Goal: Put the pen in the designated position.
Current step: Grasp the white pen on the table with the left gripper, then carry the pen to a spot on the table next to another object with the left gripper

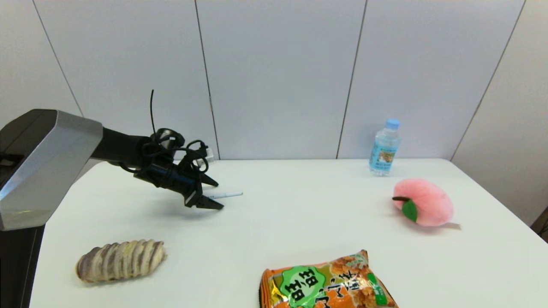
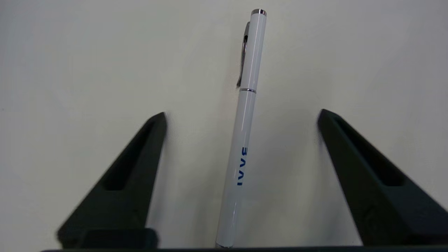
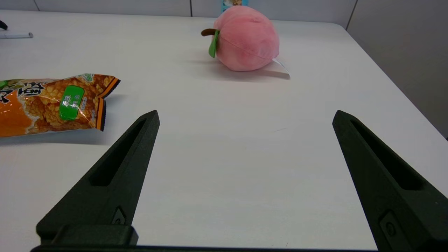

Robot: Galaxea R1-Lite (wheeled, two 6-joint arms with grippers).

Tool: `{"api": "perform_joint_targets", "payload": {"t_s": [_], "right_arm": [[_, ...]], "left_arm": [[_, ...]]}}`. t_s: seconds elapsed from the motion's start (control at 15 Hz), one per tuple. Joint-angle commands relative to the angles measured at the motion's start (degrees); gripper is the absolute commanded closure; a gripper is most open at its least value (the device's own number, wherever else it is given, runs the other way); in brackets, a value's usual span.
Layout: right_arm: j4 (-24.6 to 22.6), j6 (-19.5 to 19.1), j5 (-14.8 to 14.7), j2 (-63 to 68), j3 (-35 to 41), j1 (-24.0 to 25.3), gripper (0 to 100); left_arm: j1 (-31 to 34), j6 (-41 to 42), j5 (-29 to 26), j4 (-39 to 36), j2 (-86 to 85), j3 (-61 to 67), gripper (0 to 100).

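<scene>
The pen (image 2: 245,129) lay flat on the white table (image 1: 299,214), in its left rear part, with its clipped cap end pointing toward the table's middle and blue print on its barrel. It sat between the two black fingers of the left gripper (image 1: 212,194), which stood wide apart, one on each side of the barrel and neither touching it; in the left wrist view a clear strip of bare tabletop showed between the pen and each finger (image 2: 140,168). The left arm reached out from the robot's left side across the table's rear corner, sloping downward, its wrist wrapped in loops of black cable, with the gripper low over the surface and casting a soft shadow beneath it. Only the far end of the pen stuck out beyond the fingertips in the head view. Nearer the robot on the left lay a ridged brown shell (image 1: 120,260), and at the front edge an orange snack bag (image 1: 325,282). Well apart on the right, a pink plush peach (image 1: 424,202) rested in front of a small water bottle (image 1: 385,147) standing by the wall. The right gripper (image 3: 245,115) was parked low over the table's right front, its fingers spread wide and holding nothing, facing the peach.
</scene>
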Motion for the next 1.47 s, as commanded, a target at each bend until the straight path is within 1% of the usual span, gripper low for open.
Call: {"api": "perform_joint_targets", "payload": {"t_s": [0.07, 1.07, 1.33, 1.4, 1.47], "right_arm": [[0.0, 0.0, 0.1, 0.1, 0.0, 0.0, 0], [0.0, 0.0, 0.1, 0.1, 0.0, 0.0, 0], [0.0, 0.0, 0.1, 0.1, 0.0, 0.0, 0], [0.0, 0.0, 0.1, 0.1, 0.0, 0.0, 0], [0.0, 0.0, 0.1, 0.1, 0.0, 0.0, 0]], "left_arm": [[0.1, 0.4, -0.3, -0.1, 0.0, 0.0, 100], [-0.2, 0.6, -1.8, -0.3, -3.2, -0.1, 100], [-4.8, -1.3, -2.4, -0.1, -7.9, 0.0, 100], [-7.3, -2.1, -3.4, -0.3, -8.0, 0.0, 100], [-11.1, -4.0, -5.0, -0.3, -7.9, 0.0, 100]]}}
